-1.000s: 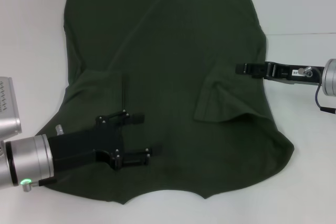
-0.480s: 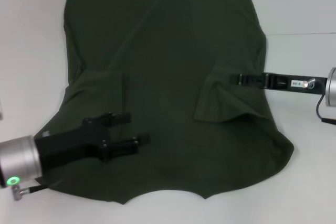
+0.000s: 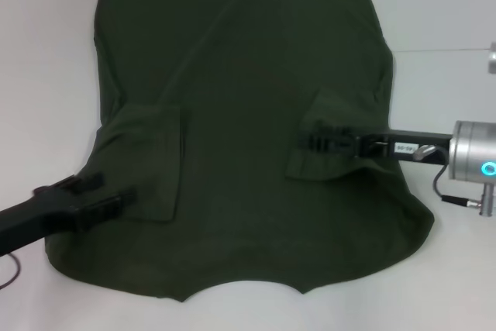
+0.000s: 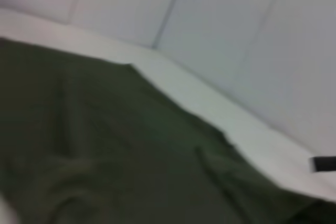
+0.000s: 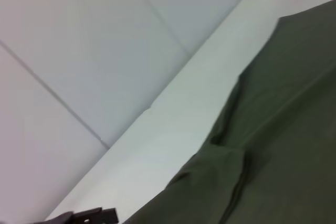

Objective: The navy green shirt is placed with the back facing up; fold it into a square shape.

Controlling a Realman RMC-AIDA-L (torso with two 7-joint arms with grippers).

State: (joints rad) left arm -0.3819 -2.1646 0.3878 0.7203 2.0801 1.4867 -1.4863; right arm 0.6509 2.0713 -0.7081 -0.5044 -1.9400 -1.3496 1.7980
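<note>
Both sleeves folded inward on navy green shirt; left gripper spread open at 8 o'clock, right gripper at 3, state unclear.

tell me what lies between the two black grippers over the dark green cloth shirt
In the head view, only plain dark olive-green cloth shirt lies between the left gripper and the right gripper, including the folded-in left sleeve flap. No other object lies there.

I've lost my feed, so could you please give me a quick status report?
Left gripper open at the left sleeve edge. Right gripper over the folded-in right sleeve. Navy green shirt flat, both sleeves folded in. Nothing in the way.
</note>
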